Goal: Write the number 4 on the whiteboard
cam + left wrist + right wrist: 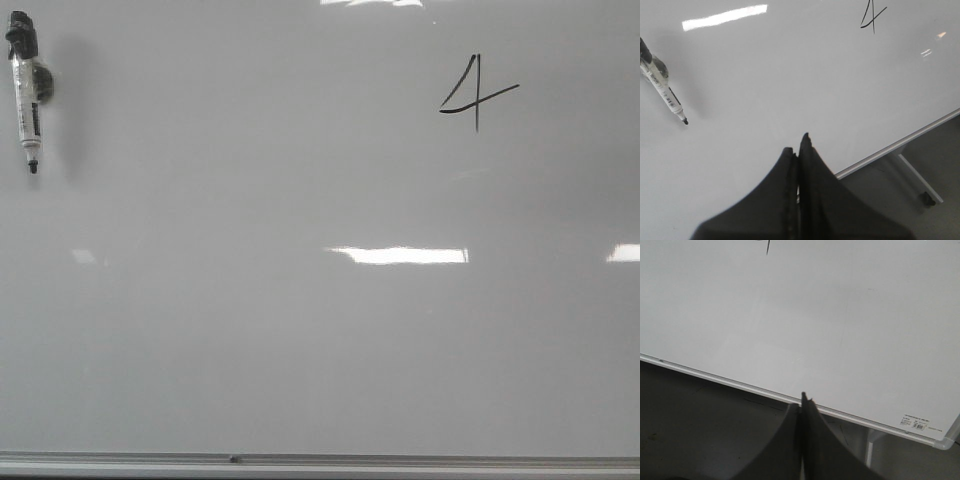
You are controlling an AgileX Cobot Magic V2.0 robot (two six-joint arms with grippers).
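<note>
Tools closed; whiteboard bears 4.

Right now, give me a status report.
Left pincer shut, empty. Right pincer shut, empty. Number 4 drawn on whiteboard. Marker parked on board; nothing obstructing.

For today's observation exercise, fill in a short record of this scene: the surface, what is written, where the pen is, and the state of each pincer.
surface: whiteboard, silver frame along its lower edge
written: number 4, black strokes, upper right in the front view
pen: marker, upper left of the board, tip pointing down, uncapped
left pincer: shut, holding nothing
right pincer: shut, holding nothing
task status: the 4 is already drawn
</note>
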